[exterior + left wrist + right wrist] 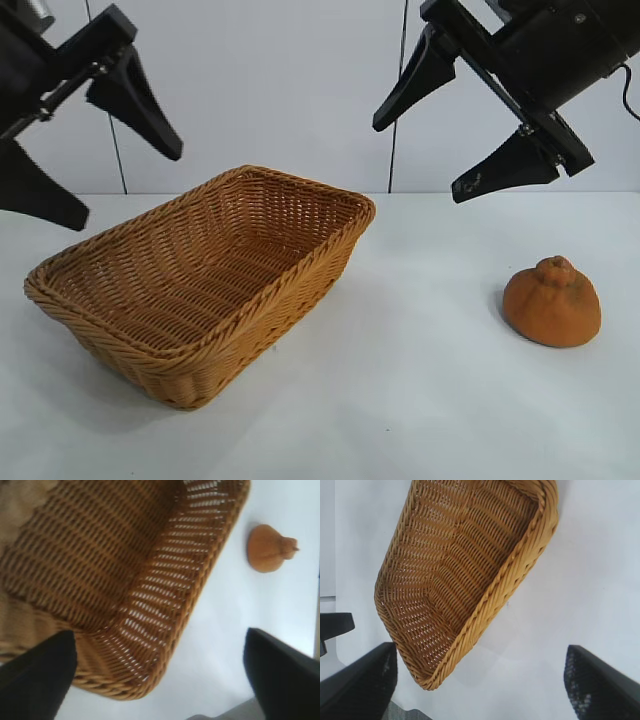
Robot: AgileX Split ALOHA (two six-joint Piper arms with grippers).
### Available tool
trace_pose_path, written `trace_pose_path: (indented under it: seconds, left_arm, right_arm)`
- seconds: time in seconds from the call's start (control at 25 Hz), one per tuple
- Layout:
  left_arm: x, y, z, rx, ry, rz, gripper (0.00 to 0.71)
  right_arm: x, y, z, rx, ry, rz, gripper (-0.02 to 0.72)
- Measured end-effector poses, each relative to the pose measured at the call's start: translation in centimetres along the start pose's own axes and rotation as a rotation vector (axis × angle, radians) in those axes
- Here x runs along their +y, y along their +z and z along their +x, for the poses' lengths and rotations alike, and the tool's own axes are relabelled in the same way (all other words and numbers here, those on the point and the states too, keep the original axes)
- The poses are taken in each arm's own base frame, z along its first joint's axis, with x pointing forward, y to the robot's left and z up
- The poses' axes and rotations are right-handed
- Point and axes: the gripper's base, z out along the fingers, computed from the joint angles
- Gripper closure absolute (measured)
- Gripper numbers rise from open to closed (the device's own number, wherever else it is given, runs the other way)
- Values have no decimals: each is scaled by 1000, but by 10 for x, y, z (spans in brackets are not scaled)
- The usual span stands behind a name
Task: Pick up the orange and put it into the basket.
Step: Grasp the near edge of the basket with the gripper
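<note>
Currently, exterior: orange [552, 302], squat, bumpy, nub up, sits on counter [420, 400] well right of empty wicker basket [200, 290]. Left gripper [95, 150] and right gripper [462, 135] hang above, jaws apart. Left wrist: orange beyond basket corner. Right wrist: basket only.

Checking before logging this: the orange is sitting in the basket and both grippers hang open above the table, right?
Not quite. The exterior view shows the orange on the table, apart from the basket, which holds nothing. Left gripper and right gripper do hang open above.
</note>
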Motion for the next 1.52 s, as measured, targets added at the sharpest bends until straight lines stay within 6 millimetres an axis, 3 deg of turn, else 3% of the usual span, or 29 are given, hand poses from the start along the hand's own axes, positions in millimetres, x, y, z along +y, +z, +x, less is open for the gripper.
trace_pose_path:
  seconds: [0.24,0.48,0.84,1.08,1.32,1.52]
  left_arm:
    - [-2,-15,26,3,-156,-178,68]
    - [4,7,50,-43,-437,-198,68]
    - [5,15,45,-144,-588,-146,68]
    - [17,46,40,-113,-614,-203,68]
    - [39,95,31,-140,-638,-243,68]
    - [48,111,33,-118,-653,-278,113]
  right_arm:
    - [0,0,1,9,15,-3,85]
    - [0,0,1,9,17,-3,85]
    - [0,0,1,9,17,-3,85]
    - [0,0,1,9,18,-3,85]
    - [0,0,1,9,17,-2,85]
    - [0,0,1,9,17,-2,85]
